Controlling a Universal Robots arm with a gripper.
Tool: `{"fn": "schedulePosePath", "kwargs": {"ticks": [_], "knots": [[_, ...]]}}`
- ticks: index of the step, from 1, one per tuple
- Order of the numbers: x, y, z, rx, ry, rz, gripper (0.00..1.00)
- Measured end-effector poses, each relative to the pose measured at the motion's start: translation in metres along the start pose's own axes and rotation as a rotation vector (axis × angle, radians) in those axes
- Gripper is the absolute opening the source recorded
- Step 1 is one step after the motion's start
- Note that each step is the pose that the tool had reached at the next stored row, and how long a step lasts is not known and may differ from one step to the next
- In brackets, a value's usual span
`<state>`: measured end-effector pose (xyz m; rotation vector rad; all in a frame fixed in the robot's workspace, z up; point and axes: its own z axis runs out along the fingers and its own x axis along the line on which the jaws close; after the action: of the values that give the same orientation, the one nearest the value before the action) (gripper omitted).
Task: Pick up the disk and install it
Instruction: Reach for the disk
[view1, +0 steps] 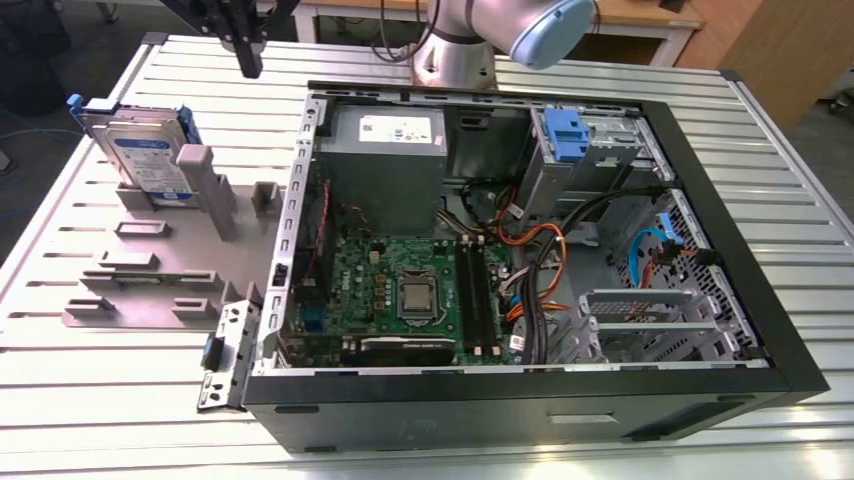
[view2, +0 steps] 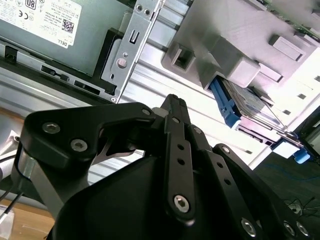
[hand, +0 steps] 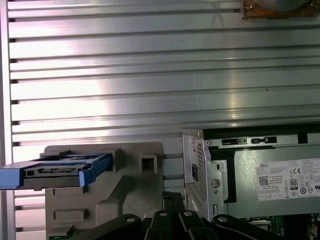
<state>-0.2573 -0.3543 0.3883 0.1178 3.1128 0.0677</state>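
At the exterior view's left, the disk (view1: 140, 155) stands on edge in a slot of the grey holder (view1: 200, 250). It leans back a little, with its printed label facing the camera and blue rails along its sides. The holder lies flat on the slatted metal desk (view1: 80, 400), just beside the open computer case (view1: 534, 400).

My pincer (view1: 250, 68) hangs over the far part of the desk, to the exterior view's right of the disk and higher than it. It is apart from the disk and touches nothing. My fingers are drawn together into one narrow tip with nothing gripped between them, and both wrist views show them pressed together in the same way. In the first wrist view the disk (hand: 55, 170) pokes out of the holder end-on, off to one side of my closed tip.

Further to the exterior view's right, inside the case, the grey power supply (view1: 387, 140) sits in the far corner, and beyond it a blue bracket (view1: 567, 130) is on the drive bay
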Motion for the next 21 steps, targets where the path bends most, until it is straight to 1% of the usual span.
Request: {"fn": "schedulePosePath", "kwargs": {"ticks": [4, 12, 16, 21], "knots": [[0.0002, 0.0000, 0.0000, 0.0000, 0.0001, 0.000, 0.11], [0.0050, -0.0001, 0.0001, 0.0000, 0.0001, -0.001, 0.11], [0.0077, -0.0003, 0.0003, -0.0004, 0.0009, -0.019, 0.11], [0.0157, -0.0008, 0.0006, -0.0005, 0.0013, -0.024, 0.11]]}}
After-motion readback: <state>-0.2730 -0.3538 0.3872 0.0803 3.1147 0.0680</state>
